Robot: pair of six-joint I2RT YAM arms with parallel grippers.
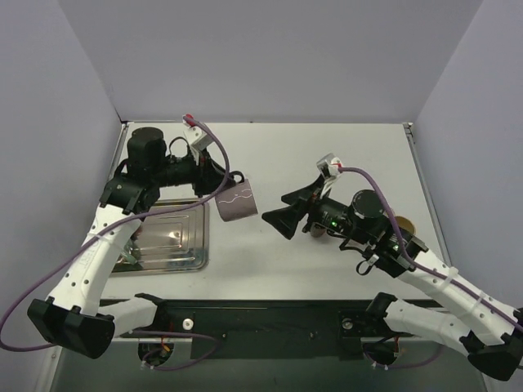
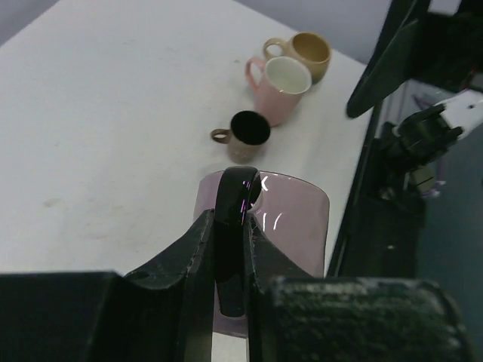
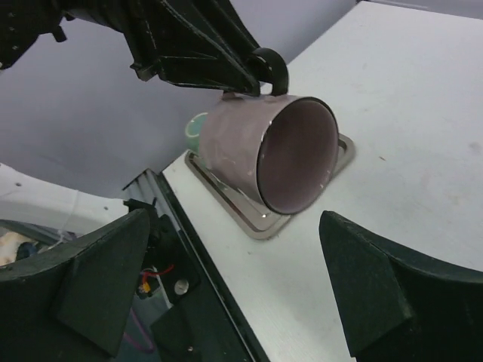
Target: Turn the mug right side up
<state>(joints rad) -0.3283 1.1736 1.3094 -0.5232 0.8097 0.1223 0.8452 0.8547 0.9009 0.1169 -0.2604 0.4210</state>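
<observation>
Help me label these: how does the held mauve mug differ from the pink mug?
The mauve mug hangs tilted, its dark handle pinched by the left gripper; the pink mug stands upright on the table. Mauve mug's inside is mauve, pink mug's white. Both have one handle.

Bright, even light is coming from above, washing the table [image 1: 327, 155] almost white, and only faint soft shadows are falling on it. Small glints are showing on the mug [image 2: 294, 219] and the tray [image 1: 181, 220]. The near fingers [image 3: 377, 294] are looking dark and blurred in both wrist views.
</observation>
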